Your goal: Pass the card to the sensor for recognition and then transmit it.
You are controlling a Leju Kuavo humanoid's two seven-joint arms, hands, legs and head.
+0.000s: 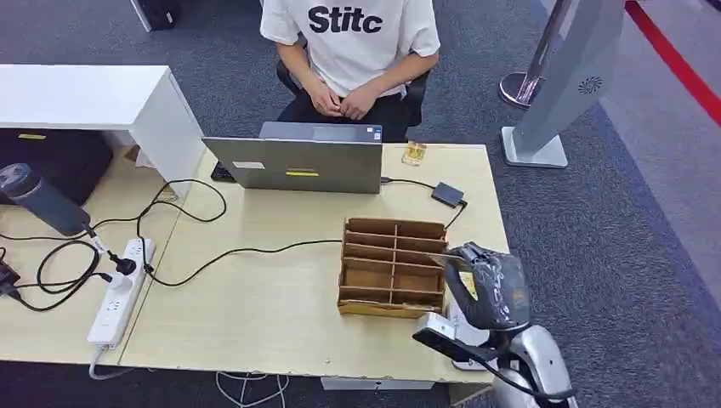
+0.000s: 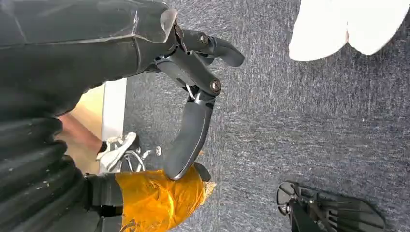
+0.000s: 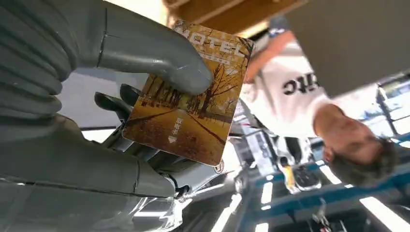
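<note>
Amber and thin, the card [image 3: 188, 99] sits pinched in your right robot hand [image 1: 491, 287], thumb pressed on its printed face, dark fingers behind, just beside the wooden organiser [image 1: 393, 268]. Treat it as light, stiff and probably slick plastic; hold near one edge so the face stays free for the sensor. Every organiser compartment you can see looks empty. Your left robot hand [image 2: 193, 101] hangs over the carpet with fingers apart, holding nothing.
</note>
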